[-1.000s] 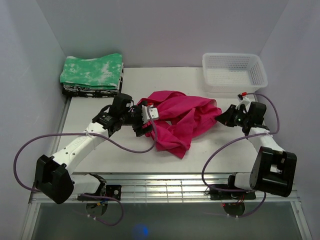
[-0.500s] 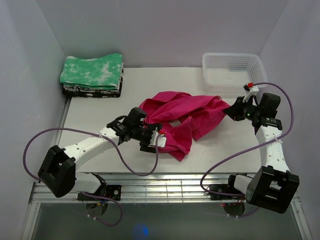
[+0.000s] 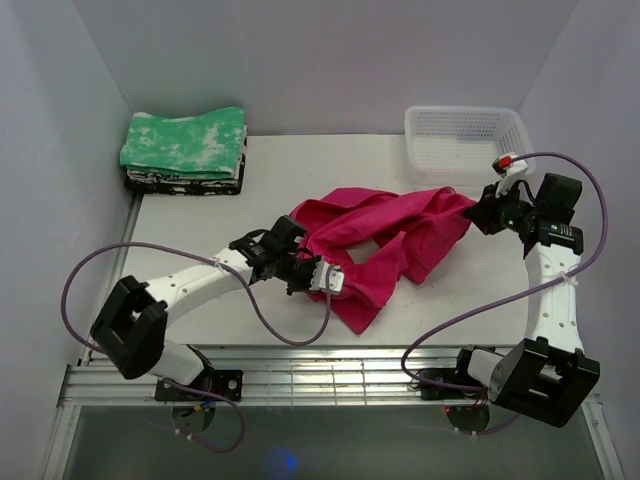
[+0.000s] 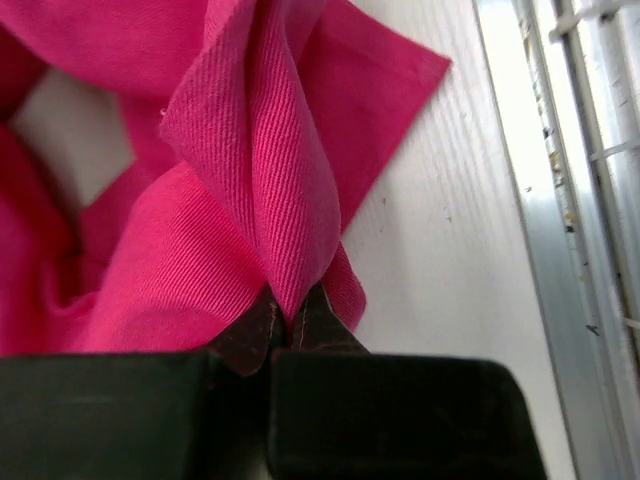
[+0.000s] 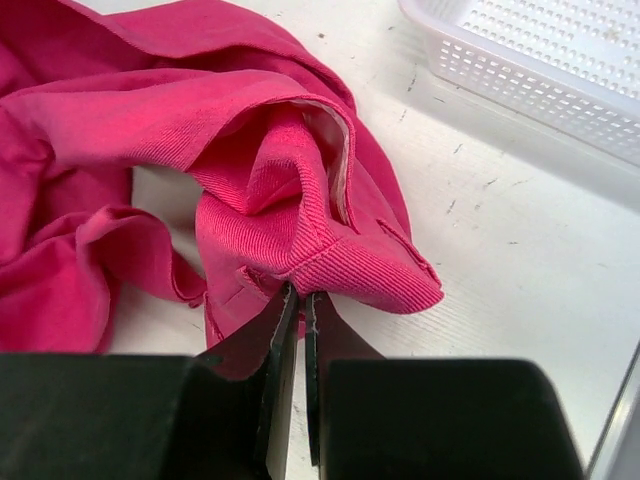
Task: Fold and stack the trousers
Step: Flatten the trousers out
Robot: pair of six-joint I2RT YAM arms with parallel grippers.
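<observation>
Centre: trousers (image 3: 385, 235); back left: folded cloths (image 3: 185, 148), perhaps 2; back right: basket (image 3: 462, 168).

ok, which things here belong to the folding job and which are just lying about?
Job: trousers; left hand, shut on them; right hand, shut on them.
Lying about: folded green-and-white cloth; white basket.
</observation>
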